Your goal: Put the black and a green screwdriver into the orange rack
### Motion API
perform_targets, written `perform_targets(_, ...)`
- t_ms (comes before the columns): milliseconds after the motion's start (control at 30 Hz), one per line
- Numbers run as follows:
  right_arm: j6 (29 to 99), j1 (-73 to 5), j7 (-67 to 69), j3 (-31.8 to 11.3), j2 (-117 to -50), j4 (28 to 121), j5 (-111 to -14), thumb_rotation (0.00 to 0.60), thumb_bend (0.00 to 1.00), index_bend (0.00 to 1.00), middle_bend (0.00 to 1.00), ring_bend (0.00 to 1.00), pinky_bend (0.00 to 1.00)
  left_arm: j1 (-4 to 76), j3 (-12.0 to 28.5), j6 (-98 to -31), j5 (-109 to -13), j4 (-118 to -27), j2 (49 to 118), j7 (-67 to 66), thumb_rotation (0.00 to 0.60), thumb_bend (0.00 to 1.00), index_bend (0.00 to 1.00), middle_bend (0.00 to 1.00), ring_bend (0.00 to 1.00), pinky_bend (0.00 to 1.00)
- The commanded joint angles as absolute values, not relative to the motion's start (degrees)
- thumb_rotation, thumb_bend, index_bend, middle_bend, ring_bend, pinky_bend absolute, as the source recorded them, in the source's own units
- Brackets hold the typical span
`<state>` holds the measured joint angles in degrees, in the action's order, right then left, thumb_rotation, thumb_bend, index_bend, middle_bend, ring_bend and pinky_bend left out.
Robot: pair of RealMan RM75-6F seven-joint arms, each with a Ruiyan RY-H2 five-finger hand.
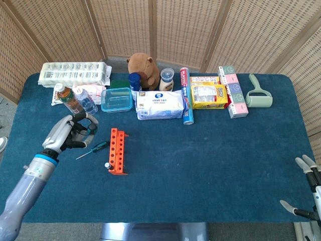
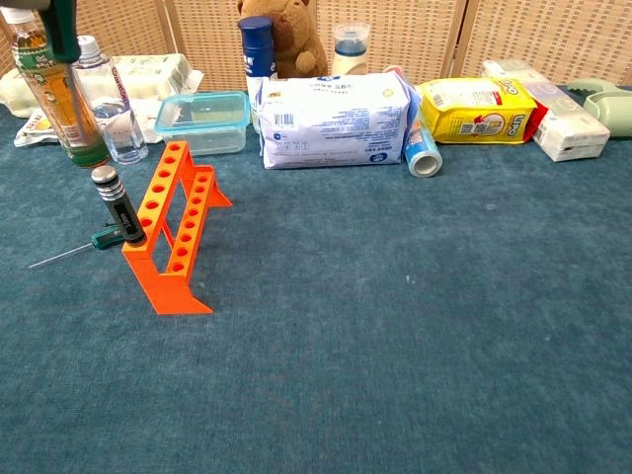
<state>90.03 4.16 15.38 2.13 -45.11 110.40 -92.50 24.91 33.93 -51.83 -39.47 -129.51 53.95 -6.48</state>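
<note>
At the far left of the blue cloth-covered table, the grey left hand hung above the cloth with its fingers curled around a green-handled screwdriver, whose teal handle showed between them; in the chest view only a scrap of that green handle poked in at the top corner, in front of the white-capped drink bottle. Just to the right lay a second green screwdriver flat on the cloth, its thin shaft pointing back toward the hand and its handle end close against the orange plastic rack. The black screwdriver stood tilted in the near end hole of that rack, handle up. Behind the rack sat a clear lidded plastic box and a white wet-wipes pack. Far off at the right edge, the right hand was only partly visible, pale fingers spread apart and holding nothing.
</note>
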Motion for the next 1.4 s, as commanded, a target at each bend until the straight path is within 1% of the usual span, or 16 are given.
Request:
perform_targets(33, 90.0, 4.2, 15.3, 2.2, -45.1, 110.5, -92.6, 0.6, 0.04, 0.0, 0.0, 0.01, 0.0, 16.9, 34.3, -45.1, -57.4, -128.1, 52.7, 8.5, 0.6, 0.64, 0.43, 0.81, 0.72, 0.85)
perform_targets(100, 90.0, 4.2, 15.3, 2.2, -45.1, 110.5, -92.6, 0.6, 0.03, 0.0, 0.0, 0.01, 0.0, 15.3, 33.5, -45.2, -63.8, -126.8, 53.5, 14.1, 0.6, 0.64, 0.43, 0.81, 0.72, 0.85)
perform_targets(200, 90.3, 4.3, 15.4, 2.1, -45.1, 110.4, -92.5, 0.6, 0.03, 0.0, 0.0, 0.01, 0.0, 13.8, 32.1, -45.3, -69.8, -125.4, 53.8, 20.3, 0.6, 0.64, 0.43, 0.81, 0.72, 0.85)
perform_targets(367, 90.0, 4.2, 15.5, 2.1, -45.1, 110.3, -92.5, 0.6, 0.03, 0.0, 0.0, 0.01, 0.0, 12.6, 28.4, -45.9, -78.7, -121.8, 53.7, 31.0, 0.6, 0.64, 0.43, 0.81, 0.72, 0.85)
perform_targets(467, 90.1, 4.2, 15.3, 2.2, -45.2, 110.4, -92.6, 0.6, 0.03, 0.0, 0.0, 0.01, 0.0, 12.9, 26.0, -46.1, -83.1, -119.9, 53.5, 37.7, 0.6, 0.64, 0.43, 0.81, 0.72, 0.85)
perform_targets(533, 90.2, 4.3, 15.3, 2.2, -45.2, 110.4, -92.7, 0.6, 0.03, 0.0, 0.0, 0.01, 0.0, 13.2, 25.1, -46.4, -84.8, -119.2, 53.4, 40.2, 0.6, 0.64, 0.43, 0.81, 0.72, 0.85)
perform_targets(700, 90.3, 4.3, 15.5, 2.1, -45.1, 110.3, -92.6, 0.6, 0.03, 0.0, 0.0, 0.01, 0.0, 13.9, 22.3, -49.0, -89.9, -116.9, 52.9, 48.7, 0.6, 0.64, 0.43, 0.81, 0.72, 0.85)
perform_targets(800, 90.4, 4.3, 15.7, 2.2, -45.1, 110.3, -92.7, 0.6, 0.03, 0.0, 0.0, 0.01, 0.0, 14.7, 20.4, -51.0, -92.2, -114.9, 53.0, 52.1, 0.6, 0.64, 0.43, 0.81, 0.72, 0.85)
perform_targets(1033, 90.5, 4.4, 15.8, 2.2, -45.0, 110.2, -92.7, 0.6, 0.03, 0.0, 0.0, 0.01, 0.0, 16.9, 17.9, -53.9, -94.3, -112.4, 54.0, 56.3, 0.6, 0.64, 0.43, 0.81, 0.72, 0.85)
perform_targets(1200, 90.4, 4.3, 15.8, 2.2, -45.1, 110.2, -92.7, 0.6, 0.03, 0.0, 0.0, 0.01, 0.0, 19.0, 15.7, -55.8, -95.7, -111.3, 55.2, 56.6, 0.6, 0.64, 0.43, 0.81, 0.72, 0.85)
perform_targets(1400, 90.6, 4.4, 16.2, 2.2, -44.9, 110.1, -92.7, 0.6, 0.03, 0.0, 0.0, 0.01, 0.0, 20.9, 13.9, -57.4, -95.0, -109.6, 57.6, 55.1, 0.6, 0.64, 0.43, 0.81, 0.72, 0.85)
